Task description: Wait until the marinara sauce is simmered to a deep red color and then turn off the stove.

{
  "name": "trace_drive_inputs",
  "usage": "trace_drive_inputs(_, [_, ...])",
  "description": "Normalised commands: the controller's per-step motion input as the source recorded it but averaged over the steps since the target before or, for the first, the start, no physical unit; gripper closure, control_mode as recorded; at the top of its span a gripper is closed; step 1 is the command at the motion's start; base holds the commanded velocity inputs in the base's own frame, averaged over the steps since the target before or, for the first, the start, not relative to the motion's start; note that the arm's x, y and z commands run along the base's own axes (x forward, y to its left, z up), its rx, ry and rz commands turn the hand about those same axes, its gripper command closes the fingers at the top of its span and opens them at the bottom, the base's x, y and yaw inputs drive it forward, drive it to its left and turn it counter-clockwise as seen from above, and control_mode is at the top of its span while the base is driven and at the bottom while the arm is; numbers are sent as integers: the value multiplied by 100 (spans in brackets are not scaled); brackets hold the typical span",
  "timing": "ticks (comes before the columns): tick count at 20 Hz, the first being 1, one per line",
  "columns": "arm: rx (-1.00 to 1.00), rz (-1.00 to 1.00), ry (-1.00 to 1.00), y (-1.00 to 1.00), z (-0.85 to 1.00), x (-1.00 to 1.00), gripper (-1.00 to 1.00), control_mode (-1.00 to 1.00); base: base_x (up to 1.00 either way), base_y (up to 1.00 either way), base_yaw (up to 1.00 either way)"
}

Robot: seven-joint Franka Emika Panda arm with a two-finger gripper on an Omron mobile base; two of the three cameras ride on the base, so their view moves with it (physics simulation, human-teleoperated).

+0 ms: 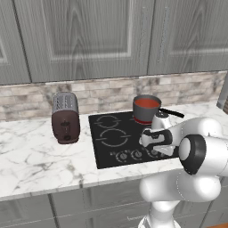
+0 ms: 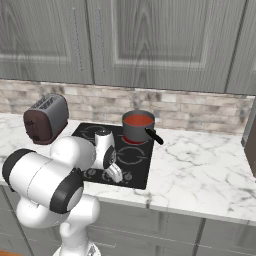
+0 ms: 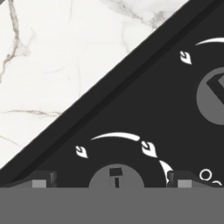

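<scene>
Marinara sauce point(image 1: 146, 103) shows red-orange in the grey saucepan point(image 1: 143, 112) on the back right burner of the stove point(image 1: 107, 144), which is set into the marble table point(image 1: 31, 156); a toaster point(image 1: 65, 117) stands to its left. From the right base camera, the claw point(image 2: 114, 173) hangs over the knob row at the stove's front edge. Looking along the hand, its fingertips point(image 3: 43, 178) stand wide apart, empty, flanking one round knob point(image 3: 116, 177). That knob is probably small, stiff and smooth; pinch its rim squarely across, then twist.
</scene>
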Motion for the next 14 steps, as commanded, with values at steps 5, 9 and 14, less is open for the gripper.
trace_drive_inputs(5, [0,0,0,0,0,0,-100,-100,0,0,0])
trace_drive_inputs(9, [0,0,0,0,0,0,-100,-100,0,0,0])
trace_drive_inputs(14, [0,0,0,0,0,0,-100,-100,0,0,0])
